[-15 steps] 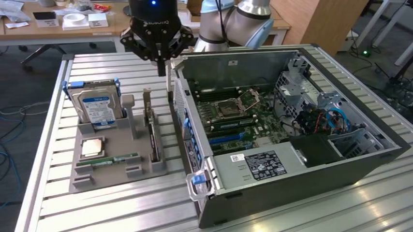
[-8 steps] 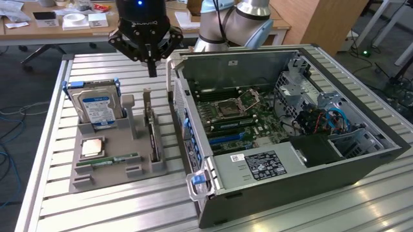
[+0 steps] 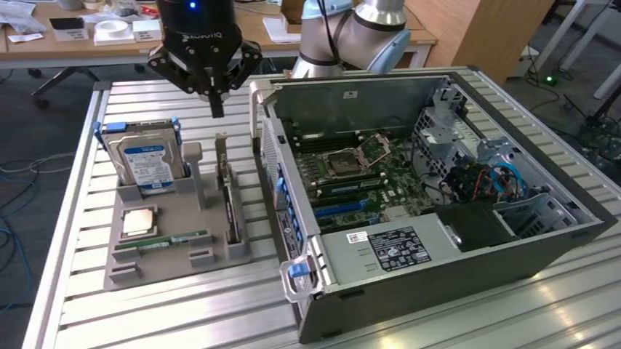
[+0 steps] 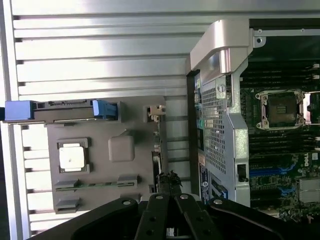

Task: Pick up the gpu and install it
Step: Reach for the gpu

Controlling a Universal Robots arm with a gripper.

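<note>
Claw (image 3: 215, 109) is pinched fully shut with nothing in it. It hangs well above the grey tray (image 3: 174, 218), midway along the side next to the PC case (image 3: 437, 280), and isn't touching anything. The gpu (image 3: 231, 207) is right under it, standing on edge in the slot along the tray's case-side edge, with its silvery bracket at the far end. Front to back on the tray: RAM stick (image 3: 160, 241) standing on edge by the near edge, CPU (image 3: 139, 220) just behind it, a grey post (image 3: 194, 171) mid-tray, then the hard drive (image 3: 145, 161) upright in blue rails at the far edge. The tray sits on the slatted tabletop (image 3: 145, 305) just beside the open case. The exterior view gives you the card's side profile plus the case's insides, including the empty CPU socket (image 3: 361, 154) and the cables. The wrist view looks straight down, so the claw (image 4: 170, 181) reads as closed black tips, and the gpu (image 4: 156, 113) is just a thin edge running along the tray.
</note>
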